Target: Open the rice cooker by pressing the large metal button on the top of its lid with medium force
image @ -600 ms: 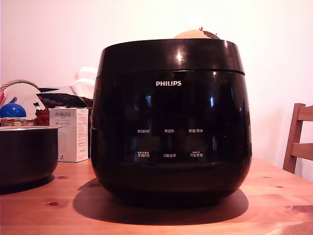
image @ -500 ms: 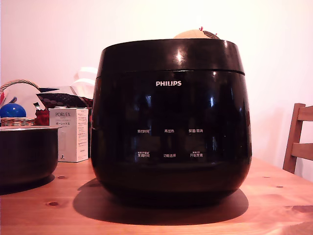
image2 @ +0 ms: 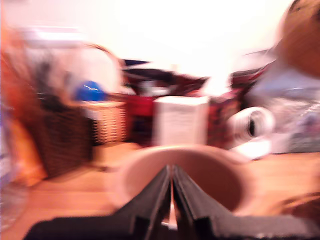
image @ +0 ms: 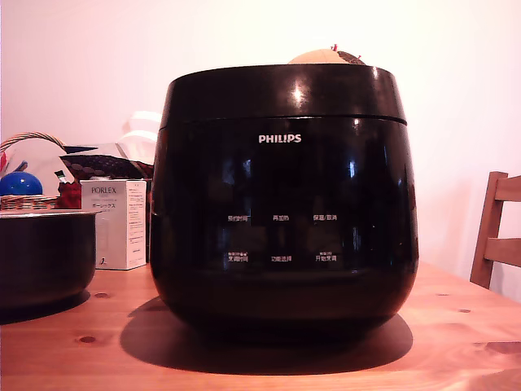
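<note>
Exterior view sharp, overexposed wall; wrist view heavily motion-blurred.

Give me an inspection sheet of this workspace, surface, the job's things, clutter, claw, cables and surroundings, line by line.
Surface: wooden table, knotty planks, bare in front of the cooker.
Job's things: rice cooker stands upright, centre of the exterior view; lid closed. The button on top is not visible from this angle.
Clutter: dark pot at the exterior view's left; white box and wicker basket with a blue ball behind it.
Claw: claw seen only in the blurred wrist view, fingers together, nothing between them.
Cables: nothing seen.
Surroundings: pale wall; wooden chair at the exterior view's right edge.
</note>
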Robot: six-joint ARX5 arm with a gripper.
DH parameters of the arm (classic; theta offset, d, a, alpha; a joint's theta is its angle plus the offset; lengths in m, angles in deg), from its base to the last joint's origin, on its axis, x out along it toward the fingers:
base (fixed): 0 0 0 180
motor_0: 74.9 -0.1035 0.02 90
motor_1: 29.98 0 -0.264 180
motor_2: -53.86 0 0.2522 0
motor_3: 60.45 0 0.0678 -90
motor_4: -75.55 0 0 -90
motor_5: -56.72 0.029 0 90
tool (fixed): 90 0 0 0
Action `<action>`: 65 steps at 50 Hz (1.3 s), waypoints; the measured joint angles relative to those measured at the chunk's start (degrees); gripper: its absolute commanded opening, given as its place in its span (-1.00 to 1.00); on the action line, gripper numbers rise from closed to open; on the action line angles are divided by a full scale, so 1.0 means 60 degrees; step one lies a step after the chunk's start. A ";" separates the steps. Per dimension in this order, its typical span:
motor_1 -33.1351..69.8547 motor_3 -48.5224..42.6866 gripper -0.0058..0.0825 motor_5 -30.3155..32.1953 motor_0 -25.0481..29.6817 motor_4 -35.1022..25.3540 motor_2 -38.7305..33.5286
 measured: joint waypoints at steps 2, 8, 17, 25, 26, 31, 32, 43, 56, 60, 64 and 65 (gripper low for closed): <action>0.0004 -0.0051 -0.92 0.0000 0.0058 -0.0557 0.0076; 0.0004 -0.0251 -0.92 -0.1166 0.0291 -0.2211 0.0645; 0.0244 -0.0725 -0.92 -0.1883 0.0718 -0.3887 0.1818; 0.1428 -0.0984 -0.92 -0.1891 0.1220 -0.5067 0.2233; 0.1610 -0.0998 -0.92 -0.1891 0.1279 -0.5144 0.2266; 0.2495 -0.1056 -0.92 -0.1887 0.1566 -0.5512 0.2499; 0.2703 -0.1060 -0.92 -0.1887 0.1636 -0.5533 0.2575; 0.4870 -0.0805 -0.92 -0.0623 0.2470 -0.5595 0.3632; 0.7508 0.0273 -0.92 0.0707 0.3687 -0.4430 0.4561; 0.7960 0.0776 -0.92 0.1818 0.4113 -0.3734 0.4747; 0.8317 0.1381 -0.92 0.2546 0.4583 -0.3111 0.4929; 0.8415 0.1563 -0.92 0.2594 0.4707 -0.3045 0.4976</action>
